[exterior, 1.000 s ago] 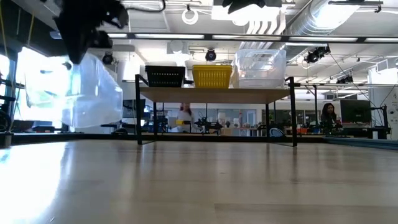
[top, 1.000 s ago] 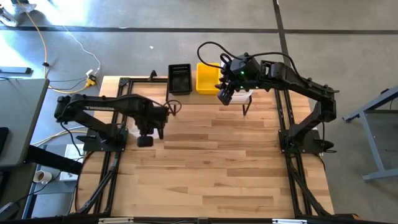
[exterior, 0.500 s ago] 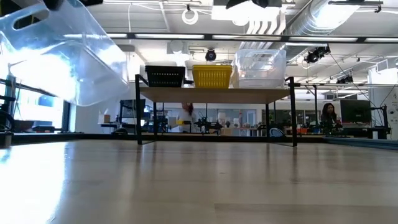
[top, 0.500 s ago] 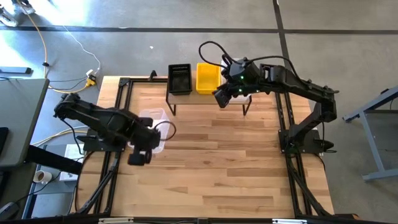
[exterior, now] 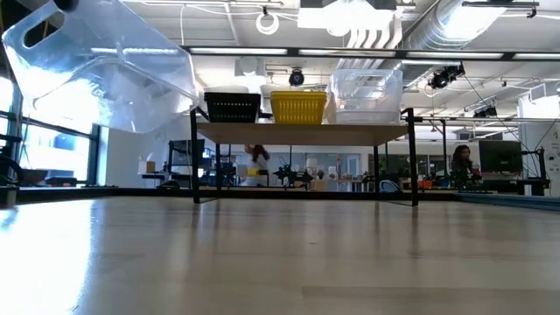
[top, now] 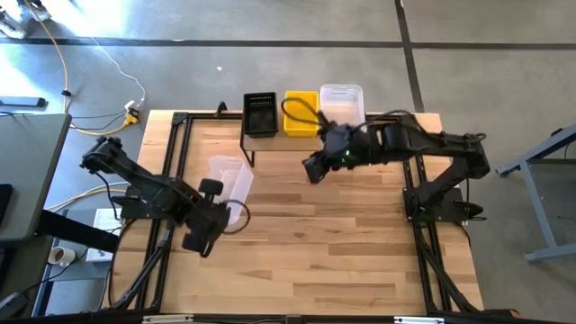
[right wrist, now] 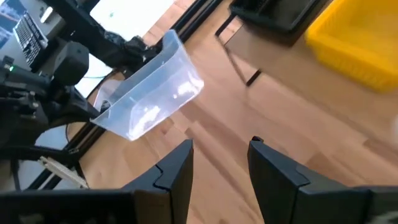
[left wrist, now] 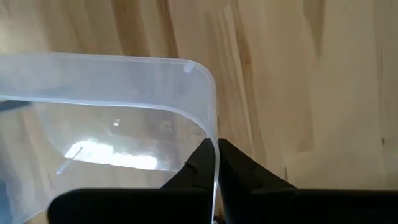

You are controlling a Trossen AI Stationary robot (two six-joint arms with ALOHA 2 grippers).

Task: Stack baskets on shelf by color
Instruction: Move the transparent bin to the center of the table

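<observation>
A clear basket (top: 229, 177) hangs above the table's left part, with my left gripper (top: 222, 209) shut on its wall. The low view shows it high and tilted (exterior: 105, 70). On the shelf (exterior: 302, 133) at the far edge stand a black basket (top: 260, 114), a yellow basket (top: 301, 112) and another clear basket (top: 342, 101), side by side on their bottoms. My right gripper (top: 313, 169) hovers open in front of the shelf, above the table, with nothing between its fingers (right wrist: 180, 168). My left gripper pinches one wall of the clear basket at its rim (left wrist: 215, 146), a little way from a rounded corner (left wrist: 200, 70). One finger is inside the basket and one outside. The fingers come from above, pointing steeply down. The basket is lifted clear of the table and tilted.
Black frame rails (top: 171, 162) run along the table's left and right sides. The wooden tabletop (top: 324, 243) in front of the shelf is bare. The low view shows the room behind, with a person (exterior: 461, 162) far off at the right.
My left gripper has swung toward the table's near edge and risen, rolling as it went; the clear basket it holds has lifted higher and tipped. My right gripper has drawn back from the shelf toward the near edge and rolled, staying open.
</observation>
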